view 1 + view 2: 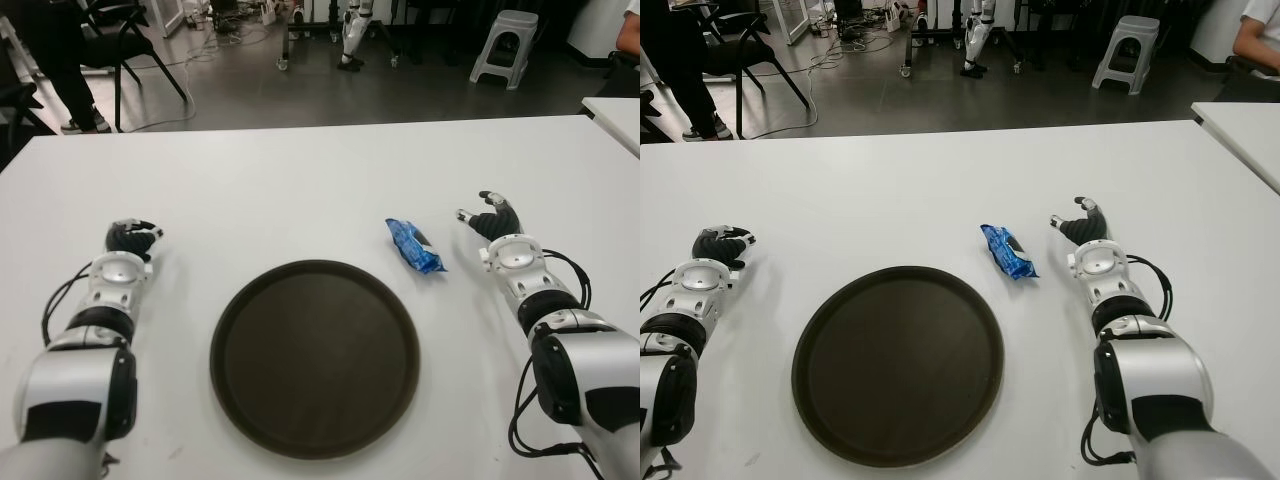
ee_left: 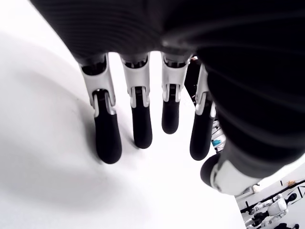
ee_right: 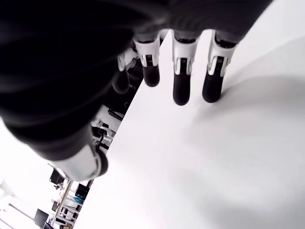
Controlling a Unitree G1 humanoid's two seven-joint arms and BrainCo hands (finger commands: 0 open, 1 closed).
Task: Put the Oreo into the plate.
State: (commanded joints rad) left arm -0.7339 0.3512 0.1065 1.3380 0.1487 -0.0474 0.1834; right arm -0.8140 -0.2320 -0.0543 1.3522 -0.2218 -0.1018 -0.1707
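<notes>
A white worktop (image 1: 300, 180) is seen from the head camera, with a round dark plate (image 1: 313, 357) placed near its front edge, roughly midway between the two arms. The plate holds nothing. The Oreo (image 1: 413, 245), a small blue packet, is laid flat on the worktop just beyond the plate's right rim, apart from it and not touching it. It is set lengthwise at a slant, its near end pointing toward the right.

The right hand (image 1: 493, 222) is shown to the right of the Oreo, near it but clear of it. In the right wrist view its fingers (image 3: 182, 90) are extended and spread over bare worktop, and nothing is held in them. The left hand (image 1: 131, 240) is shown at the left side, well apart from the plate's left rim. In the left wrist view its four fingers (image 2: 142, 129) are stretched out side by side with gaps between them above the white surface, and nothing is gripped. Whether either palm is actually pressed onto the worktop cannot be told.

Beyond the far edge of the worktop a dark floor is visible, with a grey stool (image 1: 504, 45), a black chair (image 1: 125, 40) and loose cables.
</notes>
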